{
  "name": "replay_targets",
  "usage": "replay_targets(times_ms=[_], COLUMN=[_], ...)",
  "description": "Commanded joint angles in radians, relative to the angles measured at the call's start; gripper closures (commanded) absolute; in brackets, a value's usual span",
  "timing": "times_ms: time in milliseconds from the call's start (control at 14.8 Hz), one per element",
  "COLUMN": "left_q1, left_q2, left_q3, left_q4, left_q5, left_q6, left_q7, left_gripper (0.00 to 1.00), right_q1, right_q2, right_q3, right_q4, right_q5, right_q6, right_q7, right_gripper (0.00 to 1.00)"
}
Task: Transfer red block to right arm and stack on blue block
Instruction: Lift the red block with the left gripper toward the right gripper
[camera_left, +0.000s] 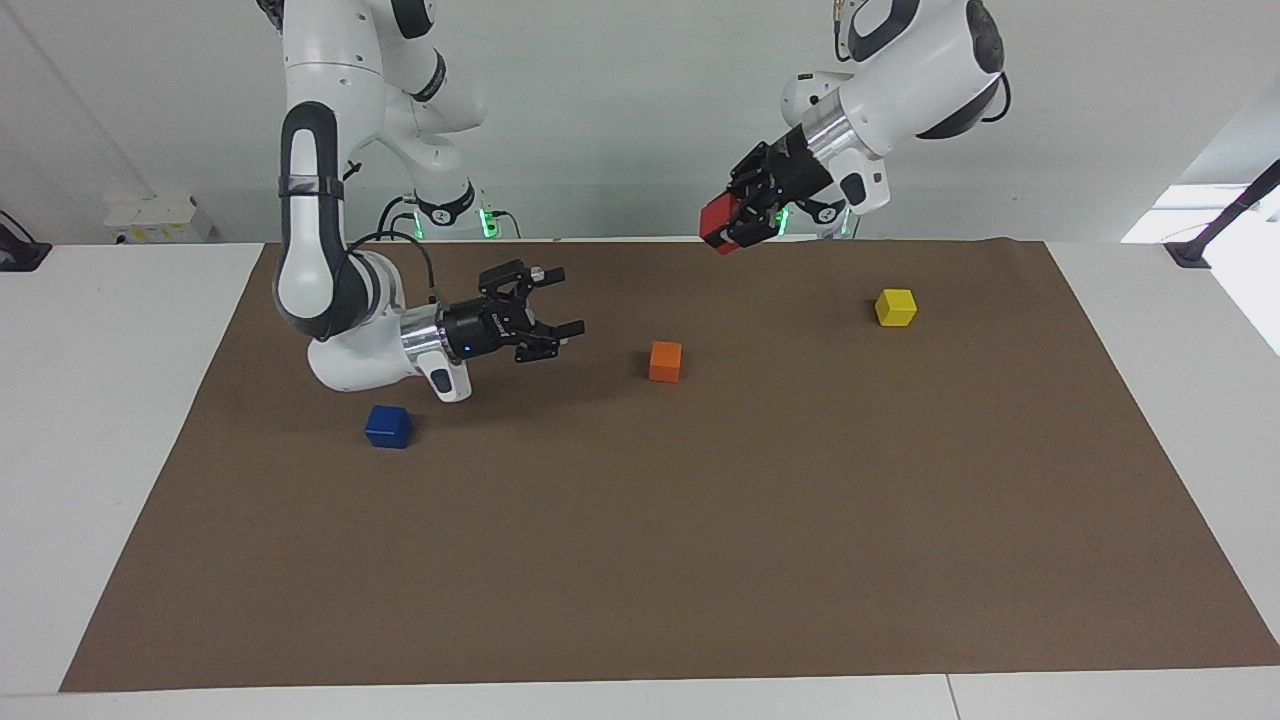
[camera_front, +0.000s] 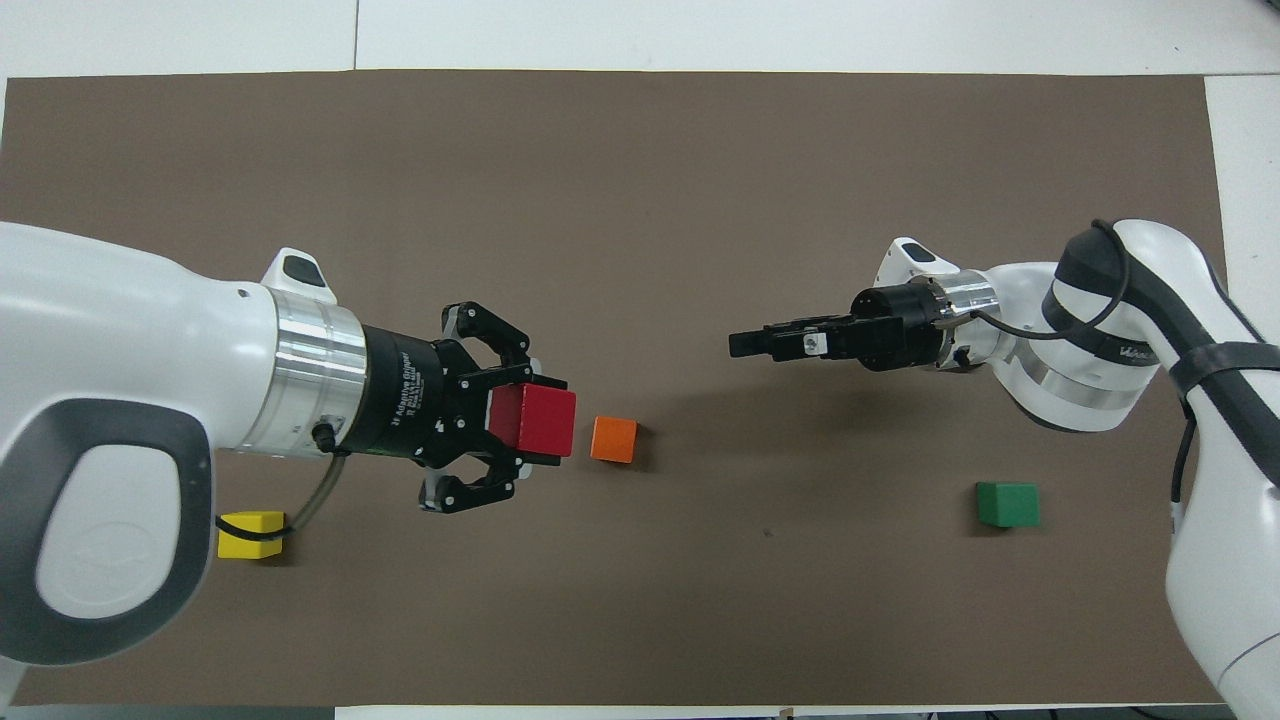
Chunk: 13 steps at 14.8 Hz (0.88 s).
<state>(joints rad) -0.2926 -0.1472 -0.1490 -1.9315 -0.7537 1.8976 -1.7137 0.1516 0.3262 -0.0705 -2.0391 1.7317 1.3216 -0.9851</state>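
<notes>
My left gripper (camera_left: 738, 226) is shut on the red block (camera_left: 717, 222) and holds it up in the air over the brown mat, tilted toward the table's middle. In the overhead view the left gripper (camera_front: 548, 423) and the red block (camera_front: 532, 417) show beside the orange block. My right gripper (camera_left: 558, 305) is open and empty, high over the mat, pointing toward the left gripper with a wide gap between them; it also shows in the overhead view (camera_front: 745, 344). The blue block (camera_left: 388, 426) lies on the mat by the right arm's wrist, hidden under that arm in the overhead view.
An orange block (camera_left: 665, 360) (camera_front: 613, 440) lies on the mat (camera_left: 700, 560) between the two grippers. A yellow block (camera_left: 895, 307) (camera_front: 250, 534) lies toward the left arm's end. A green block (camera_front: 1007, 503) lies near the right arm, hidden in the facing view.
</notes>
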Motion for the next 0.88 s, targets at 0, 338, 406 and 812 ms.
replay_targets(times_ms=[0,338,406,812], left_q1=[-0.068,-0.204,-0.204,-0.230], left_q2=[-0.074,-0.075,-0.077,-0.081], left_q3=[0.019,0.019,0.019,0.019], left_q4=[-0.122,-0.191,-0.204,-0.239], left_q5=[-0.079,-0.125,-0.125,-0.125], left_q6=[0.153,0.475,0.500,0.558], left_q7=[-0.067,-0.149,-0.149,-0.149], left_gripper=[1.00,1.00,1.00,1.00], right_q1=[0.045,0.103,0.129,0.160], right_q2=[0.048,0.115,0.134,0.191], right_q3=[0.000,0.005,0.005,0.038], right_q4=[-0.021,-0.035,-0.039,-0.041], right_q5=[0.077,0.169,0.208,0.291], right_q6=[-0.071,-0.159,-0.204,-0.292], right_q7=[-0.095,-0.181,-0.179,-0.158], right_gripper=[0.00,0.00,0.00,0.00])
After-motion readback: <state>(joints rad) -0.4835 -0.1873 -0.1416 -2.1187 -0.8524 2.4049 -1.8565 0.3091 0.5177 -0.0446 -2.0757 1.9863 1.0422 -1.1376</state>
